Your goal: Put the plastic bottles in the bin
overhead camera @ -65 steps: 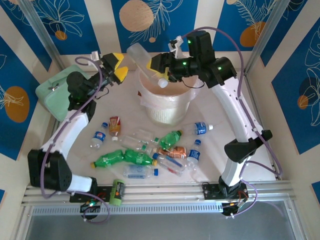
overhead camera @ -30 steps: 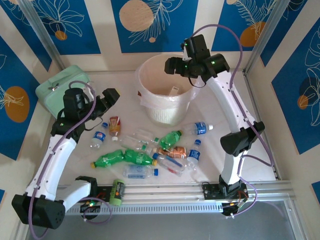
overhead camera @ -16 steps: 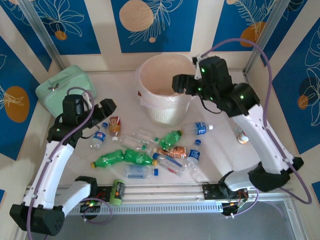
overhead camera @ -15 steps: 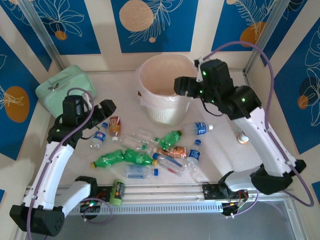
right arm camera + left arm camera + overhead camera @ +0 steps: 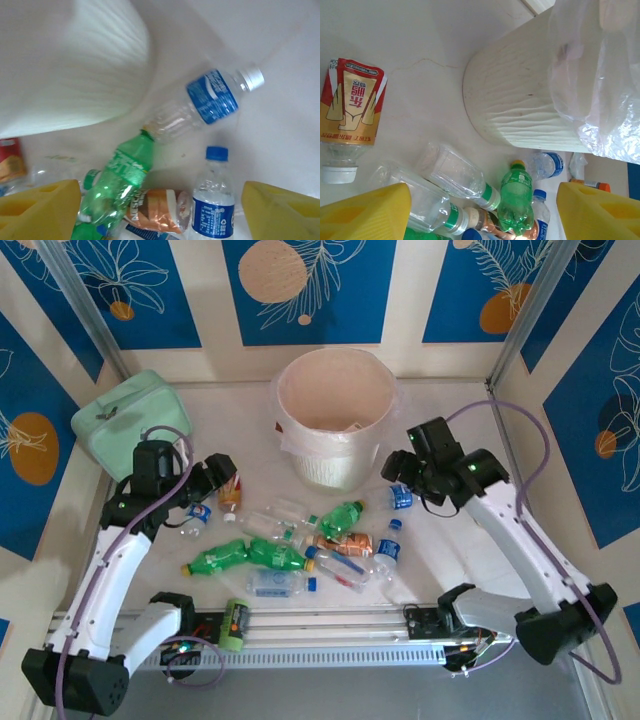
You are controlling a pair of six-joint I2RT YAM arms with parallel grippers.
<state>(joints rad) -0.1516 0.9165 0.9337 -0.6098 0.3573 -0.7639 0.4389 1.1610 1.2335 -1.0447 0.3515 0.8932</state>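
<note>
A pale, faintly veined tabletop (image 5: 235,410) is enclosed by walls of blue and cream panels printed with leaves and orange discs. A metal rail (image 5: 330,625) runs along its near edge, and a small green and orange cylinder (image 5: 234,625) rests against it. A mint-green rectangular zip case (image 5: 118,425) lies at the far left.

The round pinkish-white bin (image 5: 335,465), lined with thin plastic, stands upright at the far middle. The small plastic bottles (image 5: 275,555), clear and green, lie on their sides in a loose heap in front of it, between the two arms.

The left arm bends up from an elbow at the near left and reaches forward. The left tool (image 5: 480,215) hangs at the heap's left edge, just beside a red-and-gold labelled bottle (image 5: 354,107). Its yellow fingers are spread wide with nothing between them.

The right arm folds at the near right and stretches towards the bin's foot. The right tool (image 5: 160,210) is likewise wide apart and empty, above a clear blue-labelled bottle with a white cap (image 5: 212,97) and a green bottle (image 5: 122,175).
</note>
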